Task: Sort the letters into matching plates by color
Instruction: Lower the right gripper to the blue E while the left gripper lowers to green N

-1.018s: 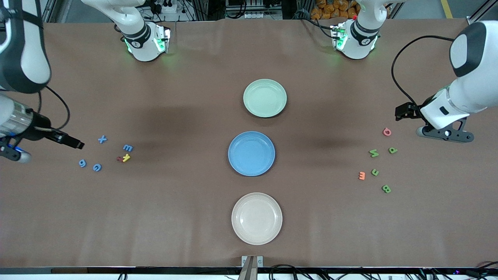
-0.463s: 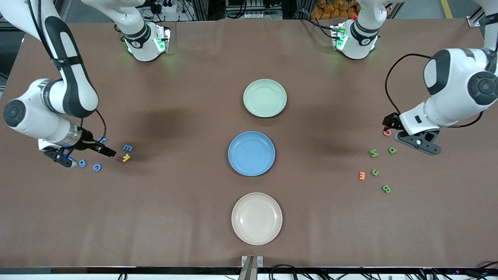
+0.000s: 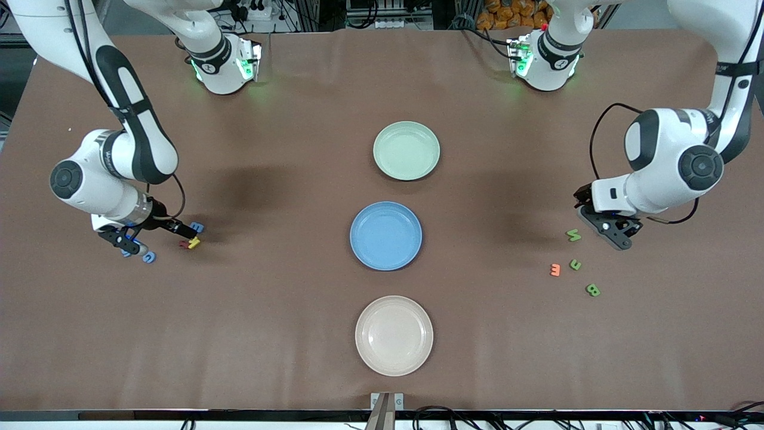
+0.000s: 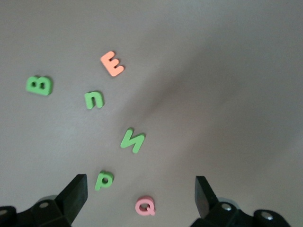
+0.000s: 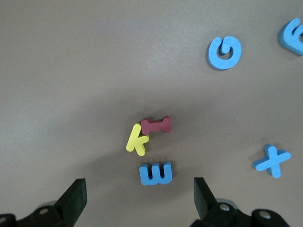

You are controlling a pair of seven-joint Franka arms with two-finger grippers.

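The green letters lie loose toward the left arm's end of the table, each turned its own way: the B (image 4: 39, 85) lies on its side, the n (image 4: 93, 100) is flipped, and the N (image 4: 132, 140) lies aslant. The blue letters sit at the right arm's end; the blue E (image 5: 155, 173) lies on its back, prongs up in the right wrist view.

The front view hides the p (image 4: 104, 179) and pink Q (image 4: 145, 206) under the left gripper (image 3: 609, 228); the left wrist view shows both between its wide-open, empty fingers. The right wrist view shows the X (image 5: 271, 161), G (image 5: 224, 52) and a fourth blue piece (image 5: 294, 35), mostly covered in front by the right gripper (image 3: 126, 242), also fully open and empty.

Over the last second both arms have swung in over their clusters. The mint plate (image 3: 406, 150) and blue plate (image 3: 385, 236) stay bare at the table's middle.
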